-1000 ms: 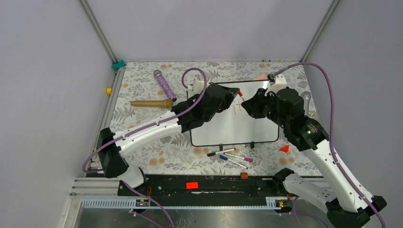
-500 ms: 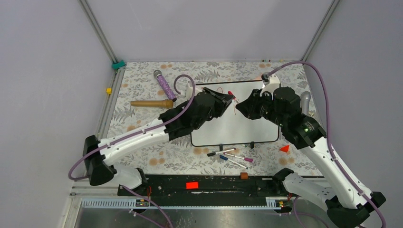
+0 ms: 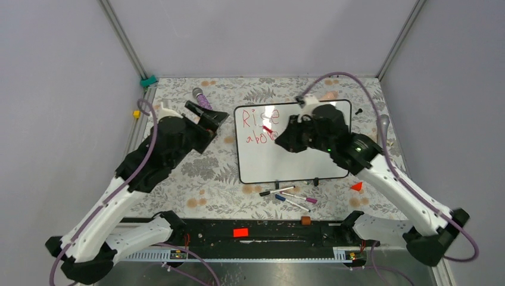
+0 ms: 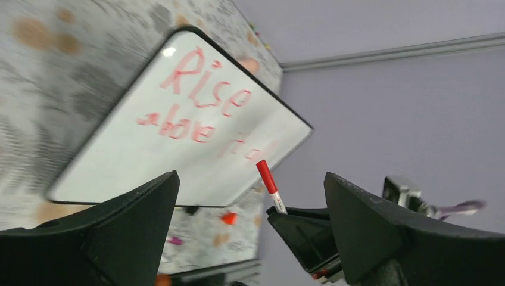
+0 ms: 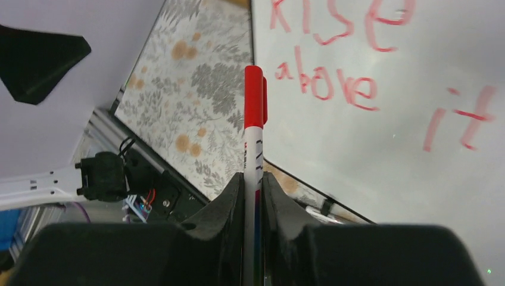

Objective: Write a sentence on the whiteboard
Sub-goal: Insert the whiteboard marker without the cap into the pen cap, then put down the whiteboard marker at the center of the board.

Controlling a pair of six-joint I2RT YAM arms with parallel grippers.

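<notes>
Seen from above, a glossy whiteboard [image 3: 298,164] with a thin black rim lies flat on a floral-patterned worktop [image 3: 220,190], in the upper middle of the frame. The sentence [image 3: 257,126], in red handwriting, fills the board's upper left: "Rise" over "above", with "it" further right in the wrist views. The right hand [image 3: 284,136] hovers over the board's middle, clenched on a red-ended marker [image 5: 253,137]. The left hand [image 3: 209,121] is off the board's left edge, released wide and holding nothing. Several loose markers [image 3: 289,196] lie just below the board's lower rim.
</notes>
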